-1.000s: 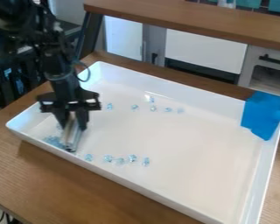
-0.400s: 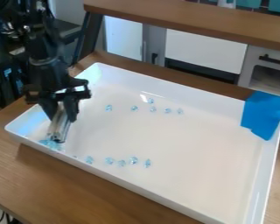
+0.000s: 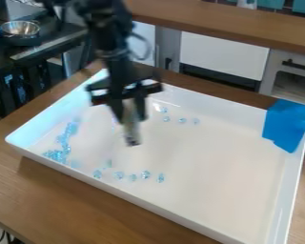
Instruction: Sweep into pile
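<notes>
My gripper (image 3: 131, 116) hangs over the upper-left middle of the white tray (image 3: 199, 167), shut on a pale, short sweeping tool (image 3: 131, 132) that points down. A heap of clear blue pieces (image 3: 56, 155) lies in the tray's left corner, trailing up toward the back left. Several loose pieces (image 3: 145, 175) form a row near the front wall. A few more pieces (image 3: 182, 120) are scattered toward the back, right of the gripper.
Blue cloth or tape (image 3: 287, 125) covers the tray's right back corner. The tray's raised walls surround the pieces. A wooden shelf (image 3: 225, 24) runs behind, and a metal bowl (image 3: 20, 29) stands at the upper left.
The gripper has moved from the tray's left corner to the right and back, carrying the tool and uncovering the heap and its trail of pieces.
</notes>
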Robot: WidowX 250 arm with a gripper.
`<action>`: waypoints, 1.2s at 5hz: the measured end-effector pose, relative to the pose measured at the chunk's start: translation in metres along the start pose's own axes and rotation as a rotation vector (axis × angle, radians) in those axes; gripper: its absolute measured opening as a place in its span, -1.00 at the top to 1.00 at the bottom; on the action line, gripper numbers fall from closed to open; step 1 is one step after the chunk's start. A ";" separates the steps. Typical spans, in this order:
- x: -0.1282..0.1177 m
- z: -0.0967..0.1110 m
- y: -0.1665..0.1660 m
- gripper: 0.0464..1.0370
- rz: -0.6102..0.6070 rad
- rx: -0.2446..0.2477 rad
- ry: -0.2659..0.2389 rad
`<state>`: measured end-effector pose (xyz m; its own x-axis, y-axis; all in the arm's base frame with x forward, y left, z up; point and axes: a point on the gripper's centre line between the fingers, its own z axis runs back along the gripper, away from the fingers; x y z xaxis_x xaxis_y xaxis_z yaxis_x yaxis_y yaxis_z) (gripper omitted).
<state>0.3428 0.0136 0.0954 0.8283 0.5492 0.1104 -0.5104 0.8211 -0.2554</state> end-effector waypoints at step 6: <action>-0.021 -0.060 -0.031 0.32 -0.137 0.097 -0.055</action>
<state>0.3549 -0.0330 0.0437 0.8791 0.4369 0.1907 -0.4159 0.8984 -0.1410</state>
